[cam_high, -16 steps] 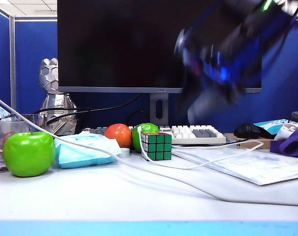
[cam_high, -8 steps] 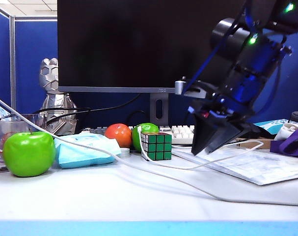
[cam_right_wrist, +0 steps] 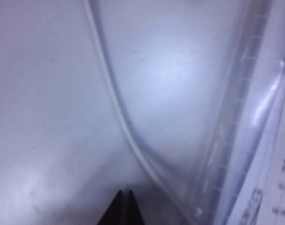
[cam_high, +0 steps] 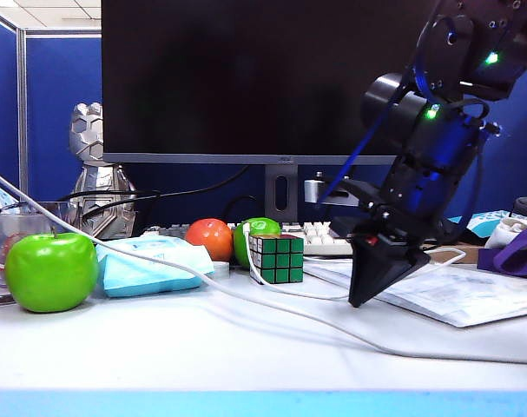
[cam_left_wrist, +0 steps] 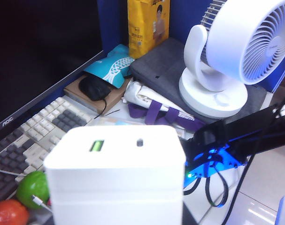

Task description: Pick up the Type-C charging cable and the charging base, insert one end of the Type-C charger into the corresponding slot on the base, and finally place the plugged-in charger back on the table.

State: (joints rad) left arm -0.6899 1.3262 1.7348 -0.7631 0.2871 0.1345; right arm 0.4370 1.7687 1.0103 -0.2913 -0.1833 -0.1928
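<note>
The white charging base (cam_left_wrist: 116,180) fills the near part of the left wrist view, held up above the keyboard. Its face shows a green port (cam_left_wrist: 96,146) and the small dark slot (cam_left_wrist: 140,142). My left gripper is shut on it, its fingers hidden behind the block. The thin white Type-C charging cable (cam_high: 319,297) lies looped on the table (cam_high: 202,347), one plug end (cam_left_wrist: 36,200) by the green fruit. My right gripper (cam_high: 359,301) is tip-down on the table, shut and empty, with the cable (cam_right_wrist: 115,101) running just beside its tips (cam_right_wrist: 124,194).
A Rubik's cube (cam_high: 277,258), green apple (cam_high: 51,271), orange (cam_high: 210,238), blue packet (cam_high: 150,265) and keyboard (cam_high: 332,236) stand behind the cable. A plastic document sleeve (cam_high: 454,295) lies right of my right gripper. A thicker white cable (cam_high: 454,356) crosses the front. A fan (cam_left_wrist: 236,51) stands at the far side.
My right arm has swung down from in front of the monitor to the table beside the thin cable. Its jaws, open half a second ago, have closed with nothing between them.
</note>
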